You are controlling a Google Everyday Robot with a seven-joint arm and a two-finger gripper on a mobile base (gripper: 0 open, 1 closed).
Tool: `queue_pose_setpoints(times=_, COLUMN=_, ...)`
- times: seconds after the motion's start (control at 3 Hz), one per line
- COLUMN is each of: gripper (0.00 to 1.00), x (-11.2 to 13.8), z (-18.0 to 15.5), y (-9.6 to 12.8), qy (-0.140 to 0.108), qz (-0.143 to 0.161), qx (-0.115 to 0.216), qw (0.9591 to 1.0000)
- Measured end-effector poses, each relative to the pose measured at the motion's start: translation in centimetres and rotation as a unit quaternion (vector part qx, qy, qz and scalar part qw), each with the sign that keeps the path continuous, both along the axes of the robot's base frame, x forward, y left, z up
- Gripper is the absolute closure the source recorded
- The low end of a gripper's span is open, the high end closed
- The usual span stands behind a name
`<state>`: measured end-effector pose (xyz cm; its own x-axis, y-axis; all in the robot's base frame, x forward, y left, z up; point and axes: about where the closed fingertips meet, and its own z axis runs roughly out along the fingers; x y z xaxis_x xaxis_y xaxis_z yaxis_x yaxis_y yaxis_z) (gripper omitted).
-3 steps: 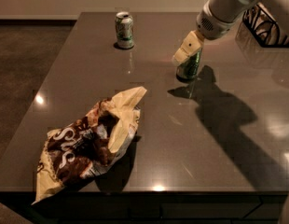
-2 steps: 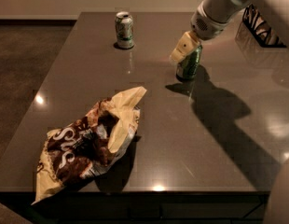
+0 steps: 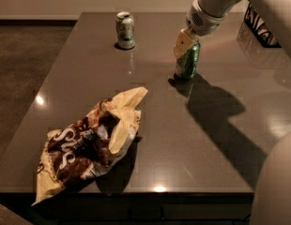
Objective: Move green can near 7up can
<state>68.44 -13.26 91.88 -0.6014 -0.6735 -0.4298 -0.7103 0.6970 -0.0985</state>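
The green can (image 3: 188, 62) stands upright right of the table's middle, towards the far side. My gripper (image 3: 187, 48) comes down from the upper right and is closing around the can's top part. One pale finger (image 3: 181, 43) shows on the can's left side; the other is hidden behind it. The can's base is at or just above the tabletop. The 7up can (image 3: 125, 29), pale with green patches, stands upright at the far left-centre, well to the left of the green can and a little farther back.
A crumpled brown and yellow chip bag (image 3: 89, 144) lies near the table's front left. A dark patterned basket (image 3: 259, 27) stands at the far right. The grey table (image 3: 206, 139) ends at the front edge below the bag. My arm casts a shadow to the right.
My gripper and the green can have shifted slightly left and towards the far side. The 7up can and the chip bag have not moved.
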Motion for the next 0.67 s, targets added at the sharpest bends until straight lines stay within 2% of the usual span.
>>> queue_pose_setpoints(times=0.33, gripper=0.85, x=1.4, z=1.5, y=1.9, qy=-0.006, qz=0.026, qx=-0.011, qw=0.9996)
queue_pose_setpoints(times=0.67, gripper=1.0, x=4.1, z=2.6, y=4.4, qy=-0.019, qz=0.051, qx=-0.012, qw=0.9985)
